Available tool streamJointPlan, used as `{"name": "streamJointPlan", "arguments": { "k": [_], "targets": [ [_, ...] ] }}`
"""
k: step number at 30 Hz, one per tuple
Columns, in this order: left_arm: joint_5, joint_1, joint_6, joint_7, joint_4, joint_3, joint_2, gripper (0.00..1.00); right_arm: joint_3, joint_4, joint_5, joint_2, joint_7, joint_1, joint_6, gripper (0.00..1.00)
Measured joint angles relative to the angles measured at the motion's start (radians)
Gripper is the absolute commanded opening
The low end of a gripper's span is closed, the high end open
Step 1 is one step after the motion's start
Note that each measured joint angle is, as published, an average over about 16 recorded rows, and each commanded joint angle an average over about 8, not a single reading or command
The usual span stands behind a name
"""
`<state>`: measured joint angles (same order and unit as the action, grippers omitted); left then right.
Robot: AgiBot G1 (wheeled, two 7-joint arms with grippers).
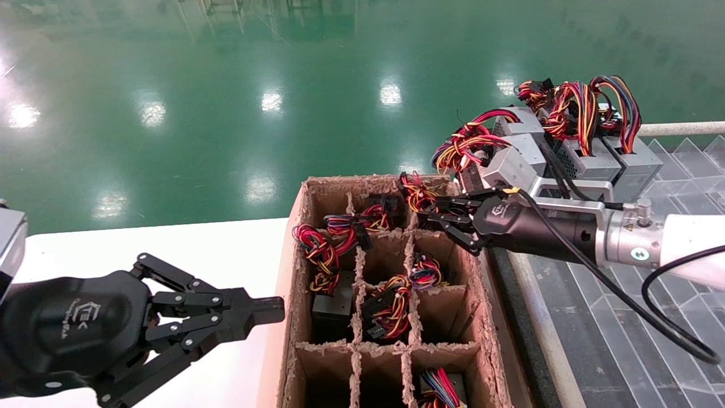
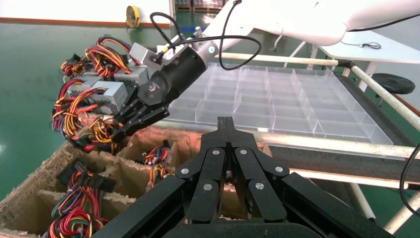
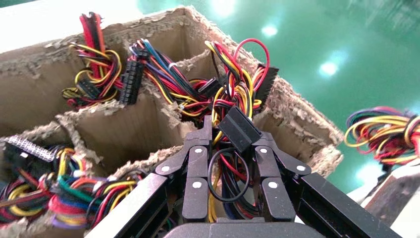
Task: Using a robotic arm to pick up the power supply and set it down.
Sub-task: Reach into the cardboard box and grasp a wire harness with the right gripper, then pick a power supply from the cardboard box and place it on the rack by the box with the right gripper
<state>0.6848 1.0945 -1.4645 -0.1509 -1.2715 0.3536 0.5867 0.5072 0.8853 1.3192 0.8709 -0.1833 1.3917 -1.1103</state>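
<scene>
My right gripper reaches into the far right cell of the divided cardboard box. It is shut on the power supply's wire bundle, with red, yellow and black wires and a black connector between the fingers. The power supply's body is hidden down in the cell. The left wrist view shows this gripper at the box's far corner. My left gripper hovers shut and empty over the white table, left of the box.
Other cells hold black-topped units with wire bundles. Several grey power supplies with looped wires are stacked at the far end of a clear divided tray right of the box. Green floor lies beyond.
</scene>
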Motion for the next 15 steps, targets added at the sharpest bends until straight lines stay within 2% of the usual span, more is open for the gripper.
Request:
{"name": "streamJointPlan", "arguments": {
  "k": [8, 15],
  "targets": [
    [0.0, 0.0, 0.0, 0.0, 0.0, 0.0, 0.0, 0.0, -0.026, 0.116, -0.015, -0.038, 0.032, 0.007, 0.002, 0.0],
    [0.0, 0.0, 0.0, 0.0, 0.0, 0.0, 0.0, 0.0, -0.045, 0.221, -0.009, -0.075, 0.083, 0.057, -0.018, 0.0]
  ]
}}
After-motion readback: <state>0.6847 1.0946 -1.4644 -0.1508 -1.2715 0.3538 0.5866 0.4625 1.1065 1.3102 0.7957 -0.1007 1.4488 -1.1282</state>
